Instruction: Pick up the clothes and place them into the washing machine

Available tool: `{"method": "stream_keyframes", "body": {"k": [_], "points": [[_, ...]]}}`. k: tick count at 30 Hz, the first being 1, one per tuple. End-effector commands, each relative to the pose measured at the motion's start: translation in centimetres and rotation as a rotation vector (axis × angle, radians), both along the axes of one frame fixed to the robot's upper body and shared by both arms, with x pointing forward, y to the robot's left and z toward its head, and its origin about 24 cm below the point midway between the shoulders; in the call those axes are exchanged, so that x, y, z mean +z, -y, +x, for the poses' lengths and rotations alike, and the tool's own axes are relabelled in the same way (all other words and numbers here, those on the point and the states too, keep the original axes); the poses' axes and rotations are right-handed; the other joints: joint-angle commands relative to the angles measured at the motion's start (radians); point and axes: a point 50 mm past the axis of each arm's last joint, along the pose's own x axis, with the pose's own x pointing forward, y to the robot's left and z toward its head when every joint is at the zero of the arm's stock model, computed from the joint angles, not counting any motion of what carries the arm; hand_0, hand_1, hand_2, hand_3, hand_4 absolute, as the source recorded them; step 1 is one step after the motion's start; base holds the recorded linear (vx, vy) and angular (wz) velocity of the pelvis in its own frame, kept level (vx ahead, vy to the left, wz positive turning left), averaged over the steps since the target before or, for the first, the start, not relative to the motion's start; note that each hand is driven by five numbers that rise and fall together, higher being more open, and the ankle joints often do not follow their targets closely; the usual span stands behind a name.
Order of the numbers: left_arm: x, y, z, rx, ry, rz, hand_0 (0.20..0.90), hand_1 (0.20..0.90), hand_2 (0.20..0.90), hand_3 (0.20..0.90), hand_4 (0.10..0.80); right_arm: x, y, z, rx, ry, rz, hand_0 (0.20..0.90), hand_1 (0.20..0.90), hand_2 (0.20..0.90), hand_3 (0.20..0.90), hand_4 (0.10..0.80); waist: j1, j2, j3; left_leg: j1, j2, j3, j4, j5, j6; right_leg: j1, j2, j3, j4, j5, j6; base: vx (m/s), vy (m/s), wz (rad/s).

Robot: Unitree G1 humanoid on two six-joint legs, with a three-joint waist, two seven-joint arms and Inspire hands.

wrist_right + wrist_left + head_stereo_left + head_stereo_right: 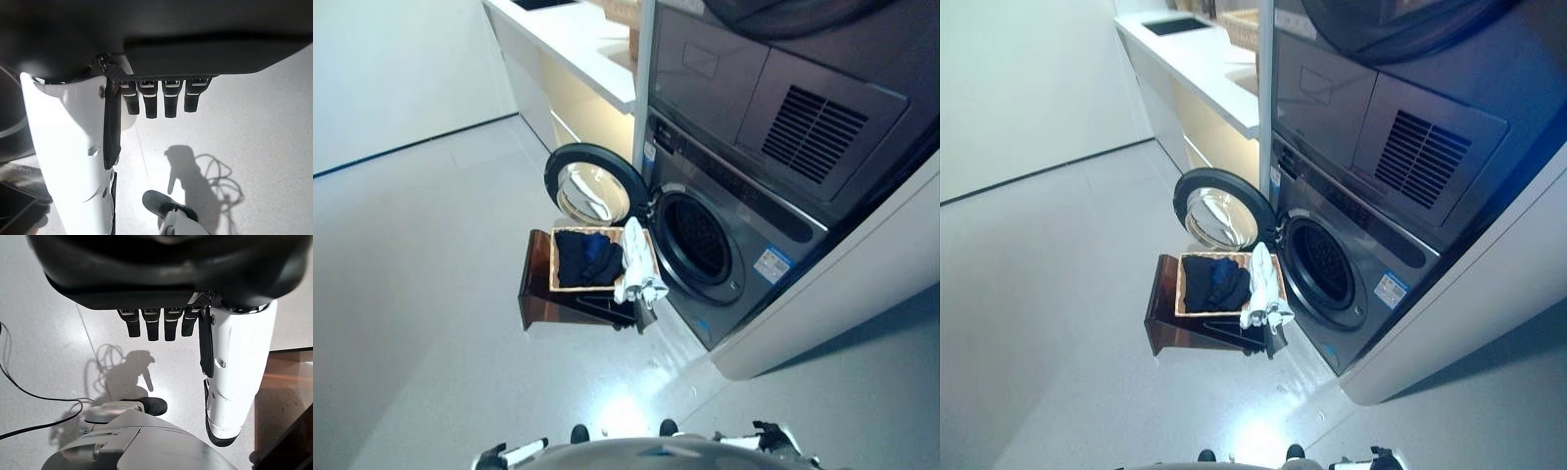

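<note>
While nothing has yet been lifted, the job looks to be at its very start, with the robot standing back from its work. Largest in the scene is the washing machine (724, 235), its round door (592, 186) swung wide open and the drum mouth (697, 238) dark and unblocked. Just in front of it a basket (570, 287) sits on a low brown stand (543, 294), holding the clothes (589, 257): a dark heap, with a white piece (636, 262) draped over the side nearest the drum. Both hands hang low and well apart from the basket. Each wrist view shows the same: the left hand (161, 323) and the right hand (161, 98) have straight, relaxed fingers, holding and touching nothing. My judgement is that the next move calls for stepping closer, then reaching down to the basket.
</note>
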Motion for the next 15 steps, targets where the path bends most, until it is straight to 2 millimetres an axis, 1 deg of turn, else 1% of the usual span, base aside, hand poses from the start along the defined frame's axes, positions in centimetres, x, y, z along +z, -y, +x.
{"method": "stream_keyframes", "body": {"k": [1,3,4,5,6,7,8,9,10,11,13,14,15], "points": [[0.3,0.1,2.8,0.05,0.068,0.02,0.9,0.9,0.9,0.9,0.8,1.2,0.2,4.5,0.006,0.12,-0.044,0.9,0.9,0.9,0.9,0.8,0.004,-0.022,0.029,0.017,-0.026,-0.004,-0.007,-0.036,-0.034,-0.008,0.005,0.041,0.002,-0.025,0.016,-0.02,-0.152,0.05],[0.3,0.1,3.0,0.061,0.077,0.013,0.9,0.9,0.9,0.9,0.8,1.3,0.3,4.9,-0.015,0.147,-0.038,0.9,0.9,0.9,0.9,0.8,-0.001,-0.011,0.032,0.014,-0.014,-0.001,-0.007,-0.025,-0.042,-0.017,0.016,0.046,0.008,-0.037,0.005,-0.013,-0.157,0.01],[0.3,0.2,3.0,0.061,0.077,0.013,0.9,0.9,0.9,0.9,0.8,1.3,0.3,4.9,-0.015,0.147,-0.038,0.9,0.9,0.9,0.9,0.8,-0.001,-0.01,0.032,0.014,-0.014,0.0,-0.007,-0.025,-0.042,-0.017,0.017,0.046,0.008,-0.037,0.005,-0.022,-0.194,0.05],[0.3,0.3,3.0,0.068,0.082,0.009,0.9,0.9,0.9,0.9,0.8,1.4,0.4,5.0,-0.014,0.153,-0.041,0.9,0.9,0.9,0.9,0.8,-0.002,-0.012,0.044,-0.014,-0.006,-0.004,0.062,-0.033,-0.046,-0.02,0.025,0.061,0.013,-0.051,-0.009,-0.022,-0.138,0.06],[0.3,0.3,3.0,0.068,0.082,0.009,0.9,0.9,0.9,0.9,0.8,1.4,0.4,5.0,-0.014,0.153,-0.041,0.9,0.9,0.9,0.9,0.8,-0.003,-0.012,0.044,-0.017,-0.006,-0.004,0.066,-0.035,-0.046,-0.021,0.025,0.061,0.013,-0.051,-0.009,-0.079,-0.281,0.09],[0.4,0.6,3.7,0.073,0.105,0.001,0.9,0.9,0.9,0.9,0.8,1.6,0.8,5.3,0.001,0.159,-0.056,0.9,0.9,0.9,0.9,0.8,-0.002,-0.022,0.072,-0.092,-0.02,-0.008,0.205,-0.048,-0.054,-0.019,0.018,0.061,0.018,-0.058,-0.021,-0.059,-0.143,0.06],[0.4,0.6,3.7,0.073,0.105,0.001,0.9,0.9,0.9,0.9,0.8,1.6,0.8,5.3,0.001,0.159,-0.056,0.9,0.9,0.9,0.9,0.8,-0.003,-0.021,0.072,-0.095,-0.02,-0.01,0.21,-0.05,-0.054,-0.02,0.018,0.06,0.019,-0.058,-0.021,-0.095,-0.269,0.1],[0.5,0.8,4.5,0.066,0.129,-0.006,0.9,0.9,0.9,0.9,0.8,1.8,1.3,5.3,0.007,0.154,-0.078,0.9,0.9,0.9,0.9,0.8,0.003,-0.034,0.101,-0.171,-0.041,-0.011,0.338,-0.034,-0.063,-0.016,0.006,0.047,0.024,-0.063,-0.03,-0.052,-0.168,0.27],[0.5,0.8,4.7,0.069,0.134,-0.009,0.9,0.9,0.9,0.9,0.8,1.9,1.5,5.4,0.007,0.155,-0.086,0.9,0.9,0.9,0.9,0.8,0.004,-0.038,0.111,-0.205,-0.048,-0.008,0.385,-0.02,-0.065,-0.016,0.004,0.043,0.029,-0.066,-0.036,-0.066,-0.203,0.32],[0.5,1.0,5.0,0.076,0.145,-0.011,0.9,0.9,0.9,0.9,0.8,2.1,1.8,5.6,0.007,0.16,-0.097,0.9,0.9,0.9,0.9,0.8,0.009,-0.041,0.122,-0.241,-0.059,-0.01,0.412,-0.003,-0.067,-0.019,0.0,0.04,0.035,-0.069,-0.039,-0.03,-0.1,0.32],[0.5,1.2,5.1,0.096,0.149,-0.017,0.9,0.9,0.9,0.9,0.8,2.3,2.2,5.7,-0.005,0.156,-0.112,0.9,0.9,0.9,0.9,0.8,0.018,-0.04,0.13,-0.315,-0.081,-0.019,0.372,-0.003,-0.058,-0.028,-0.001,0.037,0.041,-0.077,-0.038,0.01,-0.05,0.05],[0.5,1.2,5.1,0.096,0.149,-0.017,0.9,0.9,0.9,0.9,0.8,2.3,2.2,5.7,-0.005,0.156,-0.112,0.9,0.9,0.9,0.9,0.8,0.018,-0.041,0.13,-0.315,-0.081,-0.018,0.373,-0.004,-0.058,-0.029,-0.001,0.037,0.041,-0.078,-0.038,0.07,-0.007,0.05],[0.4,1.4,4.9,0.105,0.144,-0.023,0.9,0.9,0.9,0.9,0.8,2.4,2.4,5.8,-0.013,0.158,-0.12,0.9,0.9,0.9,0.9,0.8,0.023,-0.037,0.13,-0.33,-0.076,-0.028,0.317,0.025,-0.055,-0.031,0.007,0.043,0.041,-0.079,-0.036,0.165,0.044,0.13]]}}
